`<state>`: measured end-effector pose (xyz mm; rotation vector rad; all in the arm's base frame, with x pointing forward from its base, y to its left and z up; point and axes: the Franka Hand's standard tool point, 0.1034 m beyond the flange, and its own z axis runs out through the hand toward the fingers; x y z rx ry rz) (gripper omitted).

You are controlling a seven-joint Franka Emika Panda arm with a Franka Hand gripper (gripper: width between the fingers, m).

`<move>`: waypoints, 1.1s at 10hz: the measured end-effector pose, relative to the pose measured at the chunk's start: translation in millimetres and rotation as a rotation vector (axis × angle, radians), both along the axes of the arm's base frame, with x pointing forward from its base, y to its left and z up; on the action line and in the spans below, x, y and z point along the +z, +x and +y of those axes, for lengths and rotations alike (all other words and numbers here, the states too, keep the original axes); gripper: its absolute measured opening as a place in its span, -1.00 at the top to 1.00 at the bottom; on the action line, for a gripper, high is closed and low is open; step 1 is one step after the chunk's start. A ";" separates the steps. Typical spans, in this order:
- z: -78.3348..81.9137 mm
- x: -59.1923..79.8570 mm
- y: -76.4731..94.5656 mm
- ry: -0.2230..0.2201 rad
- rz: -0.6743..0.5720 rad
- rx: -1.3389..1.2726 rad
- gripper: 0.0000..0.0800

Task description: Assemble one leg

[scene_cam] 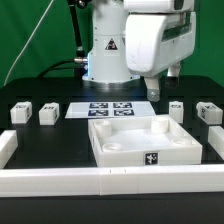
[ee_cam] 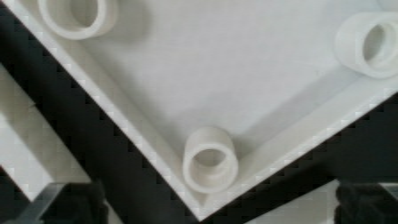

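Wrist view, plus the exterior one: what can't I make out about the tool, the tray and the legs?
Tool: too small in the exterior view, blurred at the wrist view's edge, though plainly open.
Tray: wrist view's edges cut off all but one corner.
Legs: outside the wrist view; tags too small to read in the exterior view.

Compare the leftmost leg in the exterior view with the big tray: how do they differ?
The leg is a small block; the tray is far larger and square. The tray has a raised rim and round sockets; the leg shows none. Both are white with a black-and-white tag.
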<state>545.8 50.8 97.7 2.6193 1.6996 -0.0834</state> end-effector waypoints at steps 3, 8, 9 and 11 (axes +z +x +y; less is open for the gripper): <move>-1.4 -5.2 -2.3 -0.016 0.012 0.026 -0.62; -20.0 -19.1 -15.9 0.015 -0.011 0.333 -0.62; -21.5 -20.9 -20.4 0.010 -0.009 0.387 -0.62; -20.7 -24.4 -26.3 -0.017 0.015 0.475 -0.62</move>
